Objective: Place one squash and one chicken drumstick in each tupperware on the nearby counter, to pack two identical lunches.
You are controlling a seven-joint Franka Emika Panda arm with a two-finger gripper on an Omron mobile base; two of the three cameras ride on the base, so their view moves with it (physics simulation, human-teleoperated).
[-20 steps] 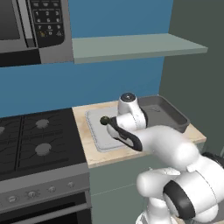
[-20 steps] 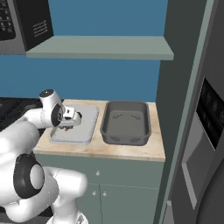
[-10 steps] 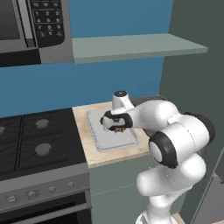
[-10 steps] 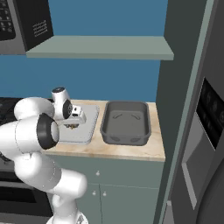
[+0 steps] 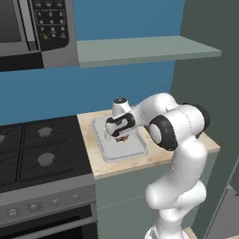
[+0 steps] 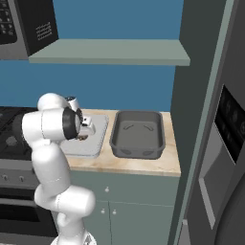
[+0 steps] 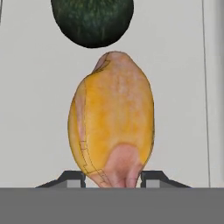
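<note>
Since a second ago the arm has changed its pose over the pale grey-white tupperware (image 5: 114, 150); the gripper (image 5: 122, 137) now hangs low inside it, and earlier too it was low over the tray, by the squash. The base has not driven: stove (image 5: 37, 149), shelf (image 5: 144, 49) and microwave (image 5: 32, 28) sit where they did.

In the hand view the two finger tips (image 7: 153, 178) stand narrow on either side of the plump golden-orange chicken drumstick (image 7: 112, 122), closed on its pale lower end. The drumstick runs toward 12 o'clock in that view, and a dark-green squash (image 7: 92, 19) lies at 12 o'clock beyond its tip, just beside it; whether they touch cannot be told. Both are over the pale floor of the shallow tupperware.

From the right base view the dark grey tupperware (image 6: 137, 135) sits at 3 o'clock of the pale one (image 6: 88, 146), the two close together with a thin strip of counter between. Its deep walls rise higher than the shallow tray's rim. Bare counter shows at 6 o'clock of both containers along the front edge, and a narrow strip at 3 o'clock of the dark one before the tall grey fridge (image 6: 225, 143). The shelf overhangs well above the arm
</note>
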